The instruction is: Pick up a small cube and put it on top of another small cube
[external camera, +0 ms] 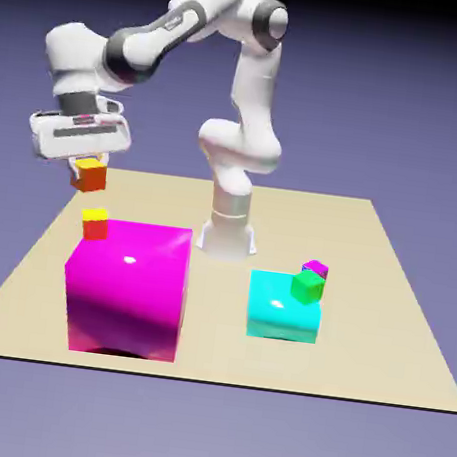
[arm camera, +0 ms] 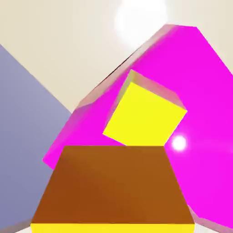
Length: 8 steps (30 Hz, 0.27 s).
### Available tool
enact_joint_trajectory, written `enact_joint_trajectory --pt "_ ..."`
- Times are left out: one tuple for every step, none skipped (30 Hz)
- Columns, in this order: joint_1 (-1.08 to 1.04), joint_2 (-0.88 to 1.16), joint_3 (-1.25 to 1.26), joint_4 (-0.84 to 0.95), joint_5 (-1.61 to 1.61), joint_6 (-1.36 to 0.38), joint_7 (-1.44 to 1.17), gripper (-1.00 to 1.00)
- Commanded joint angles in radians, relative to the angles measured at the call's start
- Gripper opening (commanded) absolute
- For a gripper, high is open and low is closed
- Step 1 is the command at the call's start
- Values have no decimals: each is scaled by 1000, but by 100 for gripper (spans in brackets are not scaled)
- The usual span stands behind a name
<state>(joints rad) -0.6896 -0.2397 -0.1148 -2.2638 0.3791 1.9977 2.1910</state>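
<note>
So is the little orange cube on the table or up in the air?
In the air. The orange cube hangs under the gripper, clear of the table, above the red-sided yellow-topped cube. The hand view shows it large at the bottom.

The arm (external camera: pixel 250 104) is built of smooth, glossy white rounded segments, joined by dark grey bands at the joints. Its base (external camera: pixel 228 235) is a white cylinder that flares out where it meets the table. The hand (external camera: pixel 81 134) at the arm's end is a broad, flat white block with a dark grey strip along its side and a small reddish mark on that strip. No cables or screws show.
</note>
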Motion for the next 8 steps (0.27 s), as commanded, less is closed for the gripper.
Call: enact_joint_trajectory --pt "6 18 6 -26 13 42 -11 -100" --pt "13 36 11 -52 27 86 -22 -100" --pt "19 54 17 -77 41 129 -33 -100" --pt "25 71 23 -102 55 172 -43 -100" --pt "25 71 23 -103 55 172 -43 100" --pt "25 71 23 -103 55 172 -43 100" --pt "19 53 17 -77 41 128 -32 100" --pt "13 35 11 -51 27 85 -21 100"
